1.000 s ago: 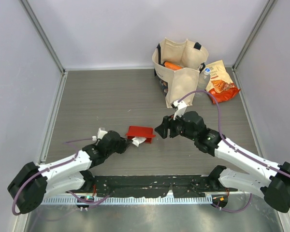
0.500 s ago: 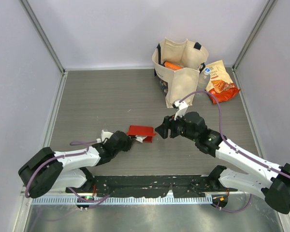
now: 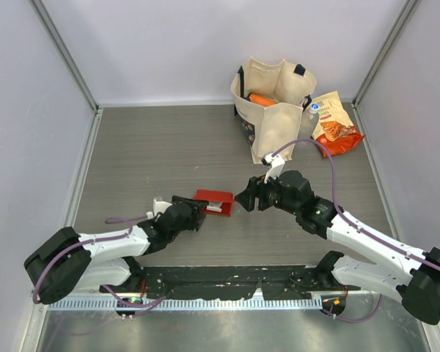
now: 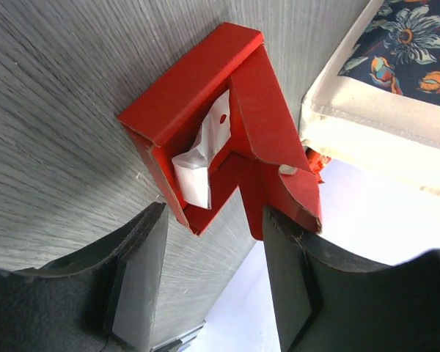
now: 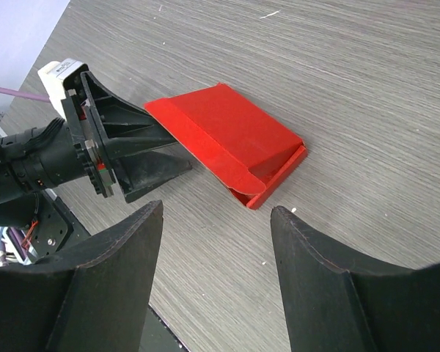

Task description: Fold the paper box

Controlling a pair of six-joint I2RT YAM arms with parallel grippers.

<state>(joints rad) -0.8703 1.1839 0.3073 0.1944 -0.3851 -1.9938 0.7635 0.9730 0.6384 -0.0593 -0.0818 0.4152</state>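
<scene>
Toward the arms from the tote bag (image 3: 273,125), well apart from it: our left gripper (image 4: 213,220) has its jaws apart at the open end of the paper box (image 5: 227,136), clamping nothing. The right gripper (image 5: 216,214), nearer the tote, also gapes, just short of the box. We judge the box light, thin card, crease-prone and likely to skid. Take the loose flap edge and pin the body.
</scene>
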